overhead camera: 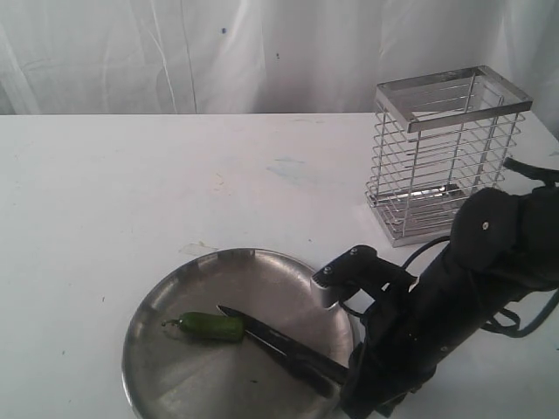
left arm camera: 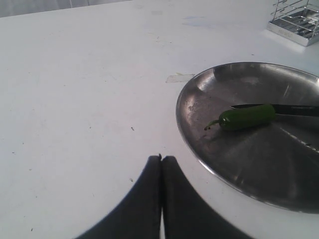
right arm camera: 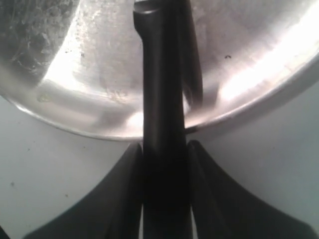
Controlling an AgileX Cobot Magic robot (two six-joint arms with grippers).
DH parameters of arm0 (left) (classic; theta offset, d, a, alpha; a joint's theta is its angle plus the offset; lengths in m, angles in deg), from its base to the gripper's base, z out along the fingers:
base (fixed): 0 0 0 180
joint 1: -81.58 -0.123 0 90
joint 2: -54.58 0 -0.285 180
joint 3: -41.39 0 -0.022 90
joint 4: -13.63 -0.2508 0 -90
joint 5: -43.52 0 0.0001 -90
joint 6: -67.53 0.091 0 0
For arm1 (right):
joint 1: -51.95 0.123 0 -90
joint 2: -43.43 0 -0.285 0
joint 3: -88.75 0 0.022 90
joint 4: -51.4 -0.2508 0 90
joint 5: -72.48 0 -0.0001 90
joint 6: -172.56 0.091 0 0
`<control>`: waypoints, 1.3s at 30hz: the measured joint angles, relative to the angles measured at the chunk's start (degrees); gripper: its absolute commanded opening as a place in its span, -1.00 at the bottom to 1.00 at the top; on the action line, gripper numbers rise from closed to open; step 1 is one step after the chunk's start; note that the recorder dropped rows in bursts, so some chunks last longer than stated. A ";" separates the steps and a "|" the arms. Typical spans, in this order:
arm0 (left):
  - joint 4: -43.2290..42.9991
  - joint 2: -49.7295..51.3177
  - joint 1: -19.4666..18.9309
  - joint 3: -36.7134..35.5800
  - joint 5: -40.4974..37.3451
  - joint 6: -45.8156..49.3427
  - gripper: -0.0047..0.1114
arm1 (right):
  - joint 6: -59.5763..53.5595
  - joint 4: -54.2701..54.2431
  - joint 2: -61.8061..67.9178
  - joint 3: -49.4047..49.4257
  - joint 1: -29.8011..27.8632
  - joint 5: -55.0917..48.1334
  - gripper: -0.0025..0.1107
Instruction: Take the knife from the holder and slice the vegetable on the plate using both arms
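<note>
You have a white table [overhead camera: 131,192] carrying everything, its surface faintly smudged and flecked with small dark specks. Directly on it sits the plate [overhead camera: 175,367], round dull steel with a low rim; its near edge lies just ahead of the right pincer [right arm camera: 164,164], which hangs over bare table at the rim. In the left wrist view the plate rests close beside the left pincer [left arm camera: 161,164], slightly forward of its closed tips. The holder [overhead camera: 445,157], a tall wire basket with a flat rim, stands upright on the table well beyond the right pincer, apart from the plate.
</note>
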 measured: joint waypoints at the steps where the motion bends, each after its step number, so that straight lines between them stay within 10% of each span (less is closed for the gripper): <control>1: 0.00 0.00 0.00 0.00 0.00 0.00 -0.92 | 0.53 0.00 -0.48 0.00 0.00 0.00 -0.96; 20: 0.00 0.00 0.00 0.00 0.00 0.00 -0.92 | 12.91 15.45 -6.30 0.00 0.00 -3.35 -0.95; 28: 0.00 0.00 0.00 0.00 0.00 0.00 -0.92 | 12.91 14.40 -6.30 0.00 0.00 -3.35 -0.51; 39: 0.00 0.00 0.00 0.00 0.00 0.00 -0.92 | 10.80 9.16 -4.03 0.00 0.00 -4.77 -0.50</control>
